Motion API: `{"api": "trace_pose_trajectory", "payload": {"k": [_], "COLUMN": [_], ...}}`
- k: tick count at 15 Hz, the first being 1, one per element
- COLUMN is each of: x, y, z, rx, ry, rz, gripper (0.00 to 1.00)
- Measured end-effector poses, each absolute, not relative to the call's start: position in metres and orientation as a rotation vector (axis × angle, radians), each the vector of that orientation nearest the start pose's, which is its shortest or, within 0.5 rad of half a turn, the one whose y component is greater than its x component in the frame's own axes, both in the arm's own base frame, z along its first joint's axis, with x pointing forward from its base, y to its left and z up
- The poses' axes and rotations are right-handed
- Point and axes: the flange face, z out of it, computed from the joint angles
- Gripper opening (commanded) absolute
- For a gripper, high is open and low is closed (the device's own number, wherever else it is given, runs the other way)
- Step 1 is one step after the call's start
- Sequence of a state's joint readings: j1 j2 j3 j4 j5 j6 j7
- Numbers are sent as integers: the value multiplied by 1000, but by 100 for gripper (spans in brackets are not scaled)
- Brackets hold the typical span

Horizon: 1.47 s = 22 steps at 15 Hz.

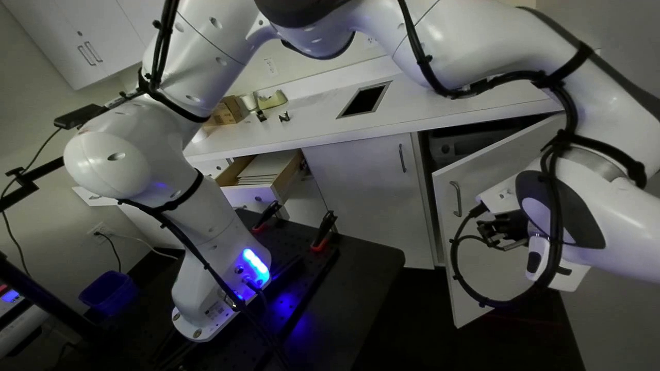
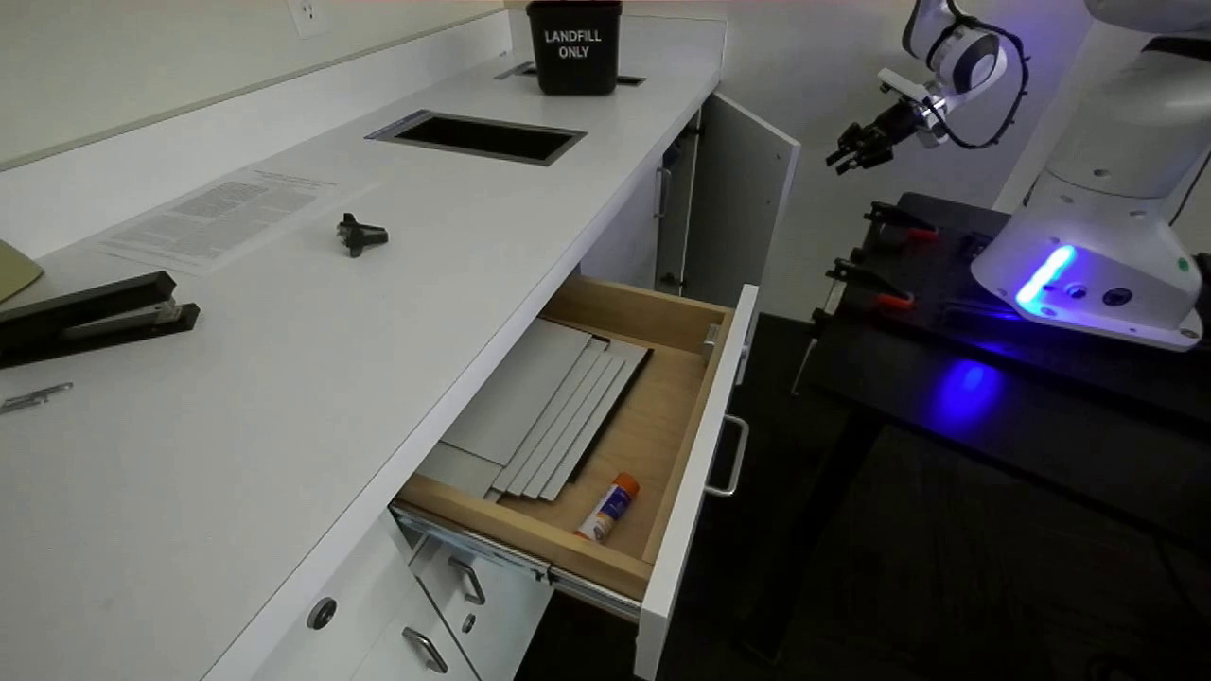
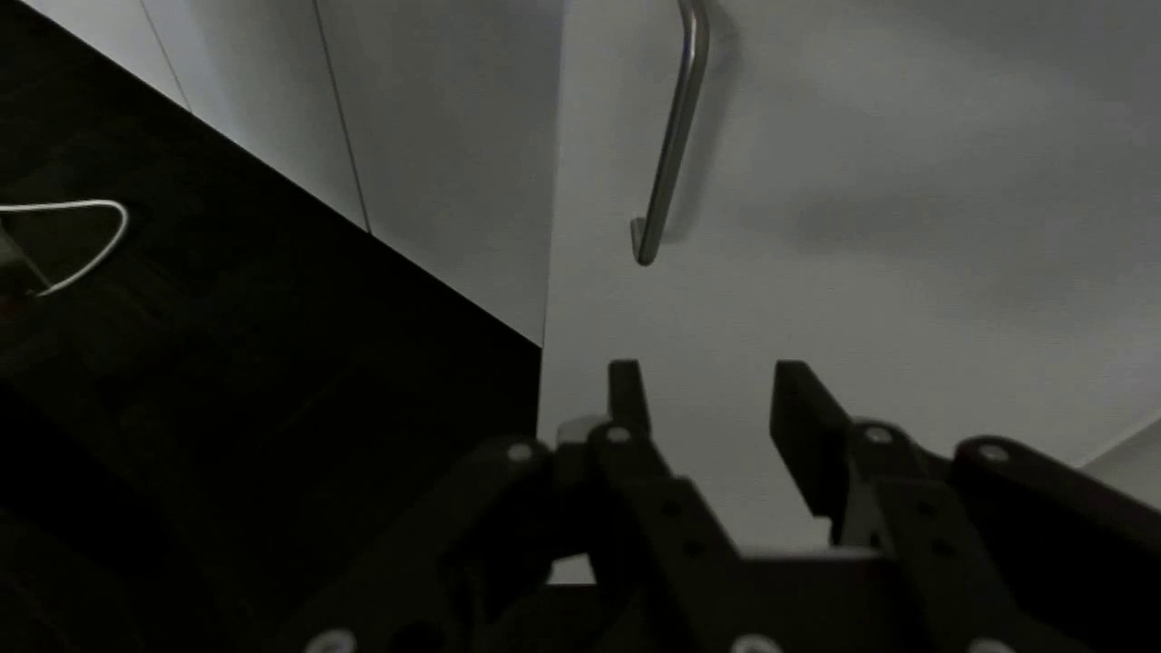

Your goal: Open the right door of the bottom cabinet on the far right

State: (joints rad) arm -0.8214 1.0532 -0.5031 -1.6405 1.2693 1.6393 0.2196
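Note:
The white bottom cabinet (image 1: pixel 363 196) stands under the counter. Its right door (image 1: pixel 502 157) is swung well open, and a dark interior shows behind it. The door's inner face (image 2: pixel 743 180) shows in an exterior view. The door's handle (image 1: pixel 457 199) is slim and metal, near the upper left edge. In the wrist view the door (image 3: pixel 871 299) fills the right side, with its handle (image 3: pixel 671 145) above the fingertips. My gripper (image 3: pixel 708 372) is open and empty, in front of the door's outer face and apart from the handle. It also shows in both exterior views (image 1: pixel 485 234) (image 2: pixel 845 163).
A drawer (image 2: pixel 689 482) is pulled out beside the cabinet, with boards and a glue stick inside. A black bin (image 2: pixel 575 66) stands on the white counter (image 2: pixel 378 312). The robot's black table (image 1: pixel 361 288) faces the cabinet. A wall (image 1: pixel 613 319) stands to the right.

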Motion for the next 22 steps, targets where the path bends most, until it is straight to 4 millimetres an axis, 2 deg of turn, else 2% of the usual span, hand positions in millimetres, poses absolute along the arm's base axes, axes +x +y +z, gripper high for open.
{"api": "trace_pose_trajectory", "payload": {"k": [3, 4, 8, 11, 13, 16, 19, 22], "x": [258, 263, 277, 280, 278, 277, 283, 293], "y": [-533, -531, -524, -526, -527, -527, -520, -509], "z": [38, 40, 49, 70, 94, 142, 191, 231], "rx": [-1043, -1054, -1081, -1100, -1126, -1179, -1232, -1274], "ry": [1956, 1944, 1898, 1887, 1882, 1869, 1844, 1821], "rz": [370, 377, 396, 380, 374, 345, 305, 281], "gripper": [97, 100, 100, 100, 100, 100, 100, 100]}}
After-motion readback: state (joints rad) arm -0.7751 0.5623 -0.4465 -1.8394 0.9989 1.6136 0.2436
